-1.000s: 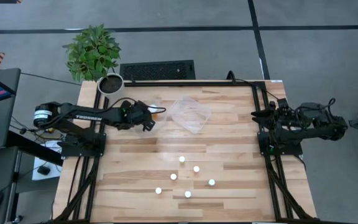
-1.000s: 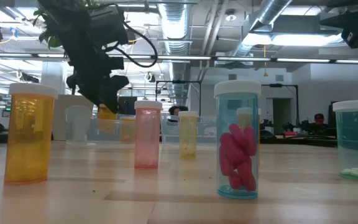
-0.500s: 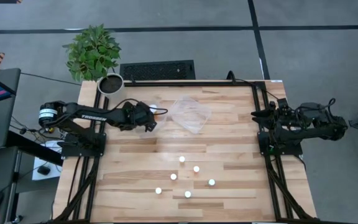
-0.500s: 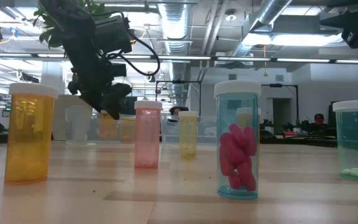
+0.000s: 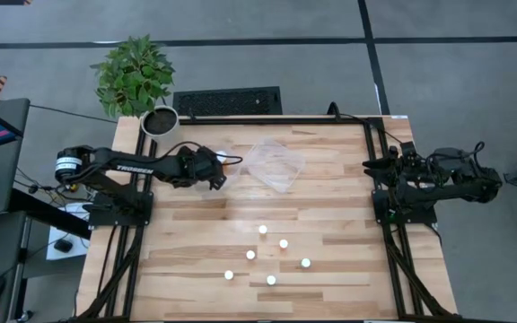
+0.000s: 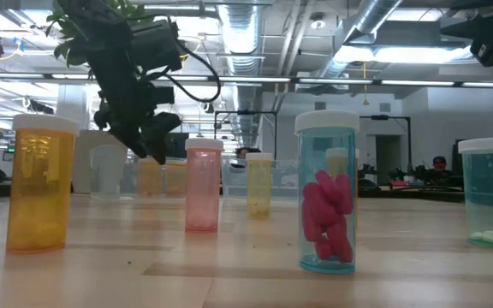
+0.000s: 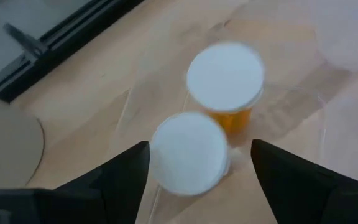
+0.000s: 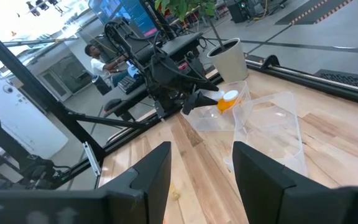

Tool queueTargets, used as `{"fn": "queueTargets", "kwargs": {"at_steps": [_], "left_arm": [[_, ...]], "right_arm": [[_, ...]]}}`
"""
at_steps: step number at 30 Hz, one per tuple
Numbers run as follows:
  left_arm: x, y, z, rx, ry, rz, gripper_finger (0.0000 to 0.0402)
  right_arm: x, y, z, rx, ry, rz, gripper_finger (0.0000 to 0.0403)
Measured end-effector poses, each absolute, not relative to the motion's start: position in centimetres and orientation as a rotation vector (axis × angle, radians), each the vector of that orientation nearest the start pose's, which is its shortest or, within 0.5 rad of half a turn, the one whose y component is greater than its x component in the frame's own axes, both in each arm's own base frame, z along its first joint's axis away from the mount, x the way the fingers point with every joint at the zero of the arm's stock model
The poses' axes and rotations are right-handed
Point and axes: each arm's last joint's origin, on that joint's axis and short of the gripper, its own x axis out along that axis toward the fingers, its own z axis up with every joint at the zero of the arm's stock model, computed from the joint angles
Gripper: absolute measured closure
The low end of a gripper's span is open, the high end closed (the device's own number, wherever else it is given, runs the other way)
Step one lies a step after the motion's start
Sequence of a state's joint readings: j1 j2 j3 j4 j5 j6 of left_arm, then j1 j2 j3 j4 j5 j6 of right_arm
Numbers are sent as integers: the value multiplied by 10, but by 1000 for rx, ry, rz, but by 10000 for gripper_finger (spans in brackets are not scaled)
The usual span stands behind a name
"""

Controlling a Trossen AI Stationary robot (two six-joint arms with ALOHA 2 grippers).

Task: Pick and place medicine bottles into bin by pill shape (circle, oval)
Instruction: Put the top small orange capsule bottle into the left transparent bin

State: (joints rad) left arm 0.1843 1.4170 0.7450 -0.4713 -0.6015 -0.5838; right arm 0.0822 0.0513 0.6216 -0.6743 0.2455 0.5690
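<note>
My left gripper (image 5: 216, 171) is open over a clear tray at the table's far left. In the left wrist view its fingers stand on either side of the white cap of an orange bottle (image 7: 188, 152). A second orange bottle (image 7: 225, 81) stands just beyond, and both stand upright in the tray (image 8: 227, 101). Several more capped bottles (image 5: 263, 230) stand on the table's near middle. The low view shows them as orange (image 6: 41, 184), pink (image 6: 204, 184), yellow (image 6: 259, 184) and teal (image 6: 326, 192). My right gripper (image 8: 201, 180) is open and empty at the table's right edge.
A second clear tray (image 5: 276, 164) lies at the far middle, right of my left gripper. A white plant pot (image 5: 160, 120) stands at the far left corner. Bare wood lies between the trays and the bottle group.
My left gripper has opened wider over the left tray with an orange bottle. The bottle, lifted a second ago, now stands upright in the tray beside the other orange bottle.
</note>
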Motion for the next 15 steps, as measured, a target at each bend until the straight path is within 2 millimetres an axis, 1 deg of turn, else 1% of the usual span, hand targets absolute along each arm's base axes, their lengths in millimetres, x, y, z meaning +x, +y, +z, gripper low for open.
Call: {"fn": "queueTargets", "kwargs": {"at_steps": [5,8,12,15], "left_arm": [[242,61,196,-257,925,977,122],[245,58,213,-263,932,951,122],[251,49,239,-272,915,879,122],[260,38,261,-302,878,793,122]], "right_arm": [[26,-5,290,550,54,-187,216],[26,-5,290,550,56,-184,218],[26,-5,289,550,61,-179,216],[26,-5,289,550,61,-178,214]]}}
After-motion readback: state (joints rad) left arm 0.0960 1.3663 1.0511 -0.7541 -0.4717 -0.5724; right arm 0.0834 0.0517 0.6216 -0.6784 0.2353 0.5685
